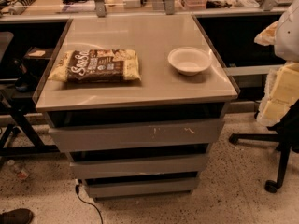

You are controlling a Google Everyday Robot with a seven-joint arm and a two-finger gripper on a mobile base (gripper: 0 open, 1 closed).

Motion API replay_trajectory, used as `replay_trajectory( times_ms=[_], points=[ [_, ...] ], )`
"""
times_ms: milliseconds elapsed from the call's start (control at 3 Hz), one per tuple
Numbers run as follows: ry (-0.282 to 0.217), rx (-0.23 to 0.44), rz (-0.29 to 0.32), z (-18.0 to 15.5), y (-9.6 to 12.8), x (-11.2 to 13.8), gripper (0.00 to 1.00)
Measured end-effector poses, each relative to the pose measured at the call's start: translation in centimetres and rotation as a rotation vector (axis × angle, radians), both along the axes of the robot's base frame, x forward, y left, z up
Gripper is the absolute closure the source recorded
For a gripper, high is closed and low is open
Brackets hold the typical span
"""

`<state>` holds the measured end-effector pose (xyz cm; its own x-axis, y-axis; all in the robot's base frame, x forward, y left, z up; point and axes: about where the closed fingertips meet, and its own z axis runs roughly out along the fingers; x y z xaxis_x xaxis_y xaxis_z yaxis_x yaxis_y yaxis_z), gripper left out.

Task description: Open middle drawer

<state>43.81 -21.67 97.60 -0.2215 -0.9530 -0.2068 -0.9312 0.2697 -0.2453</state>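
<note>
A grey cabinet stands in front of me with three flat, handleless drawer fronts stacked under its top. The middle drawer is the plain front of middling width and it sits closed, with a dark gap above it. Above it is the larger front with pale scratch marks. Below it is the narrowest front. My gripper is at the right edge of the camera view.
On the cabinet top lie a brown and white snack bag and a white bowl. A chair base with castors and yellowish padding stand at the right. A black cable trails on the floor at the lower left.
</note>
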Motion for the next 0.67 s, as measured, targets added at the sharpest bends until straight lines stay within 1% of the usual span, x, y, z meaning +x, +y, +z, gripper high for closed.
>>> replay_trajectory(
  times_ms=[333,667],
  points=[
    [-0.006,0.012,-0.002,-0.4,0.1,-0.3,0.0],
    [0.001,0.056,0.0,-2.8,0.8,-2.2,0.0]
  ],
)
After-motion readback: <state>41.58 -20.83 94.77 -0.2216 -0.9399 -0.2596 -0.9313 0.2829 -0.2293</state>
